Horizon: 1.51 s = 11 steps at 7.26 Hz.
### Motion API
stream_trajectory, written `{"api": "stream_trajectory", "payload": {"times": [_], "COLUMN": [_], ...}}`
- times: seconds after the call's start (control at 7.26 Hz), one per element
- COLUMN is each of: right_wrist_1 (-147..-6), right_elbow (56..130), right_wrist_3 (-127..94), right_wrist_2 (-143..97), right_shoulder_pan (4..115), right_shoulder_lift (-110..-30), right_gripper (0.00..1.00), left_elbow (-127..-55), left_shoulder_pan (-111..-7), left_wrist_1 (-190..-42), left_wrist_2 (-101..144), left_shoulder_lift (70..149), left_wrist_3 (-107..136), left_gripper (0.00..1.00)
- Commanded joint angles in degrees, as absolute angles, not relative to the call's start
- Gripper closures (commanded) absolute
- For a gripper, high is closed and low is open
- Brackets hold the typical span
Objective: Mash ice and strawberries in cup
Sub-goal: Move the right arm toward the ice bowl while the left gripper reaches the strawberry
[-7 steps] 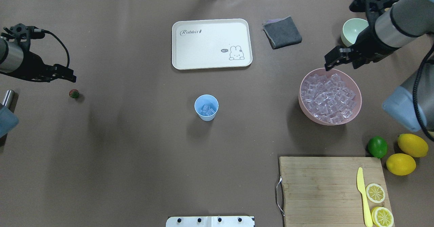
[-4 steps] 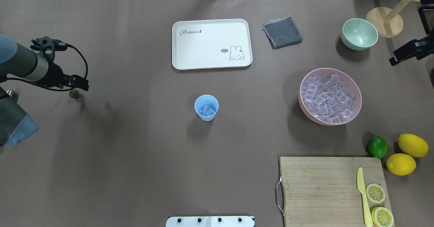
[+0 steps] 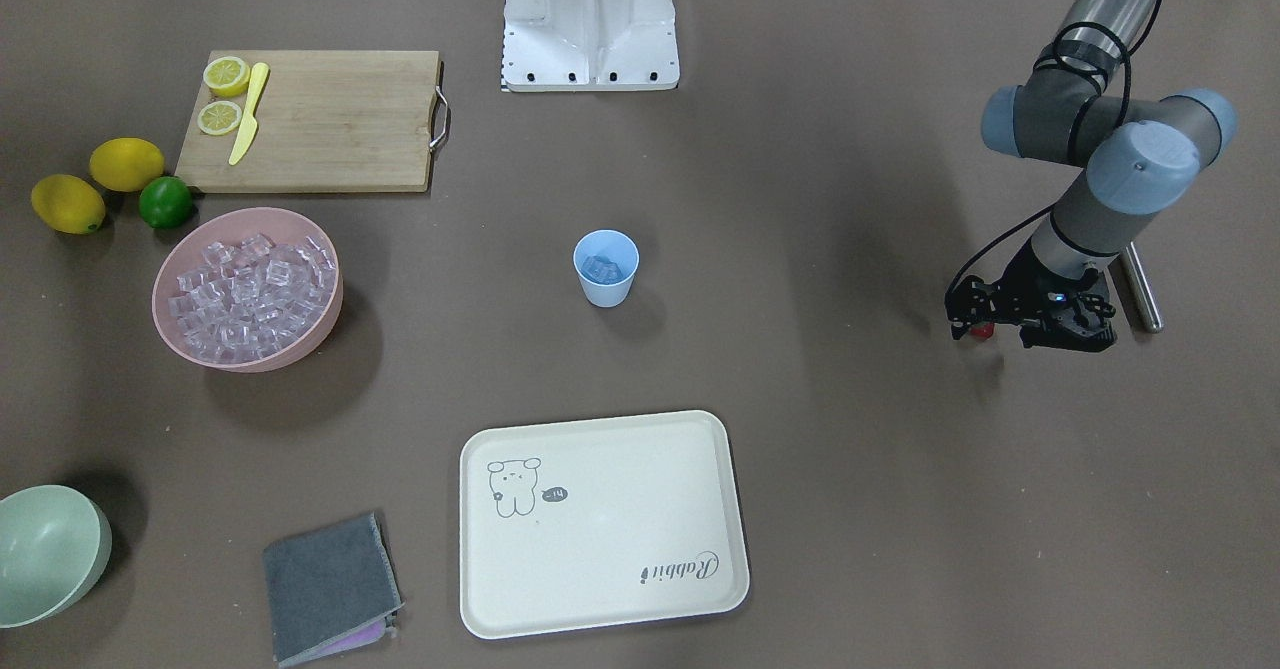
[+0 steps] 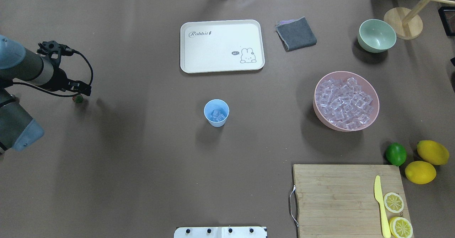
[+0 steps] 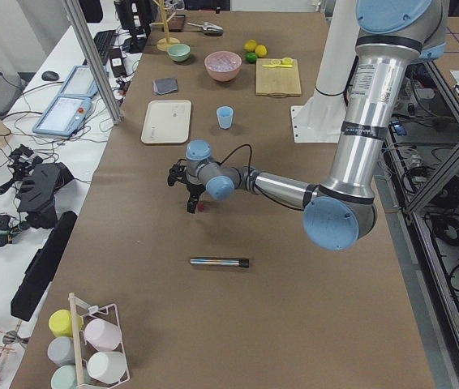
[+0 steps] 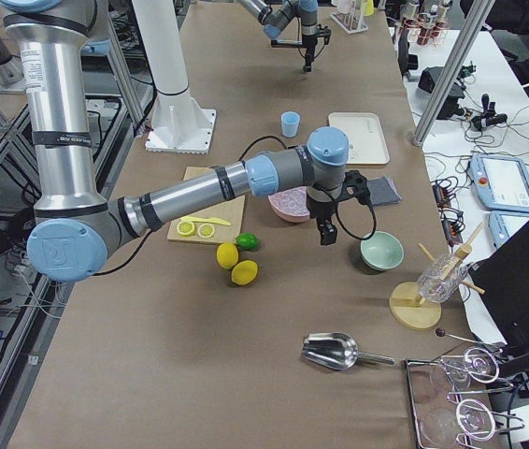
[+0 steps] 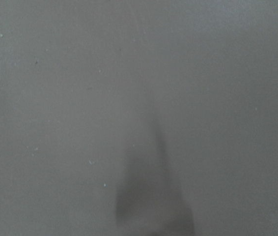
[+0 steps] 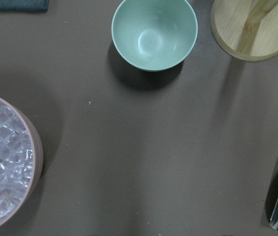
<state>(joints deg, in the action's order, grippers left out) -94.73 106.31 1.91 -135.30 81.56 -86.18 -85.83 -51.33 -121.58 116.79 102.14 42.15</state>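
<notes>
**Left gripper drops onto the strawberry**

The left gripper [image 4: 81, 90] has come down to the strawberry [image 4: 78, 98] at the worktop's [image 4: 142, 159] left edge; it is open. The right gripper [image 6: 324, 231], also open, has retreated beside the green bowl [image 6: 381, 251]. The cup [image 4: 216, 112], mid-worktop, already holds ice [image 4: 217, 116], so the fruit likely goes in next.

Cream tray [image 4: 222, 46] at 12 o'clock on the counter [image 4: 142, 159]; grey cloth [image 4: 296, 33] at 1; pale-green bowl [image 4: 376, 35] at 2; pink bowl [image 4: 315, 102] at 3. Wooden board [image 4: 337, 195] at 5 carries a yellow knife [image 4: 379, 202] and two lemon slices [image 4: 393, 202]. Lime [image 4: 396, 154] and two lemons [image 4: 432, 152] lie just off its 1 o'clock corner.
</notes>
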Motion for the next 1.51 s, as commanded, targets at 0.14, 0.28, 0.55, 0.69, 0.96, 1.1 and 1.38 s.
{"api": "stream_trajectory", "payload": {"times": [0.14, 0.28, 0.55, 0.69, 0.96, 1.1, 1.38], "right_wrist_1": [-94.7, -94.7, -94.7, -94.7, -94.7, -94.7, -94.7], "right_elbow": [103.9, 103.9, 104.0, 104.1, 104.4, 104.4, 104.6], "right_wrist_3": [6.8, 6.8, 6.9, 6.9, 6.9, 6.9, 6.9], "right_wrist_2": [-136.0, -136.0, -136.1, -136.1, -136.1, -136.1, -136.1], "right_shoulder_pan": [84.5, 84.5, 84.9, 85.1, 85.2, 85.2, 85.3], "right_shoulder_lift": [-86.7, -86.9, -87.0, -87.1, -87.5, -87.5, -87.8], "right_gripper": [0.12, 0.12, 0.12, 0.12, 0.12, 0.12, 0.12], "left_elbow": [-86.4, -86.3, -86.6, -86.6, -86.6, -86.7, -86.3], "left_shoulder_pan": [-51.3, -51.3, -51.2, -51.0, -51.0, -50.9, -50.9], "left_wrist_1": [-122.4, -122.6, -123.5, -124.9, -126.1, -126.1, -128.9], "left_wrist_2": [116.5, 116.5, 116.5, 116.6, 116.8, 116.7, 116.8], "left_shoulder_lift": [101.6, 100.9, 100.1, 100.0, 99.4, 98.9, 98.0], "left_wrist_3": [42.9, 42.9, 43.6, 46.3, 46.7, 46.7, 47.4], "left_gripper": [0.47, 0.39, 0.39, 0.39, 0.54, 0.58, 0.67]}}
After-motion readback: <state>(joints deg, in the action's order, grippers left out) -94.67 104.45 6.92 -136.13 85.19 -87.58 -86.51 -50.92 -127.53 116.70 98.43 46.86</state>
